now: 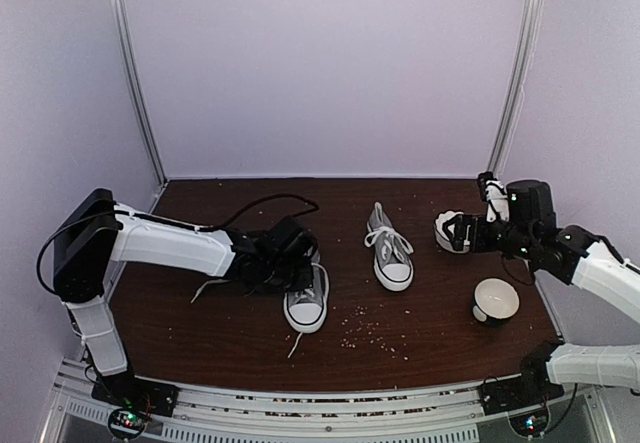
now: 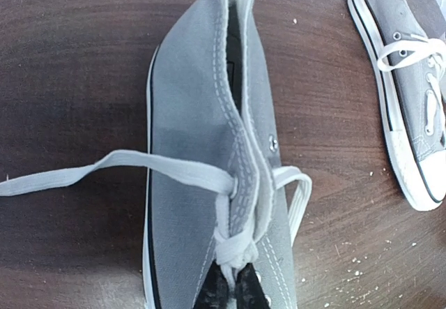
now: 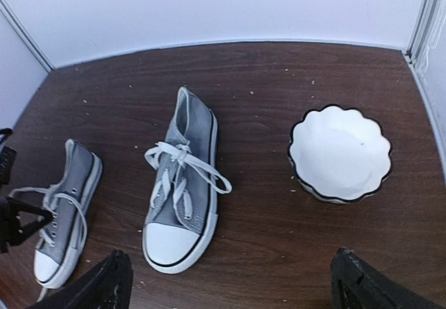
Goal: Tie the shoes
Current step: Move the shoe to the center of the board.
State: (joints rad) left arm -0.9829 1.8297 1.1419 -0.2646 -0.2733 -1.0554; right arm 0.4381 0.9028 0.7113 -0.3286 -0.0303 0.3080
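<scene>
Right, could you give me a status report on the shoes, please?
Left gripper shut on the lace of the left shoe. Right gripper open, empty. Lace ends loose, no bow. Bowl sits apart, right of the other shoe.

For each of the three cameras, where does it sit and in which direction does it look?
Top external: above and behind the arms, looking down on the table; left arm and right arm show.
Left wrist: close above the nearer shoe, looking down; left end effector shows, shut on its lace.
Right wrist: raised at the right, looking down toward the back wall; open right end effector shows.
Shared: both wrist views see the farther shoe.
</scene>
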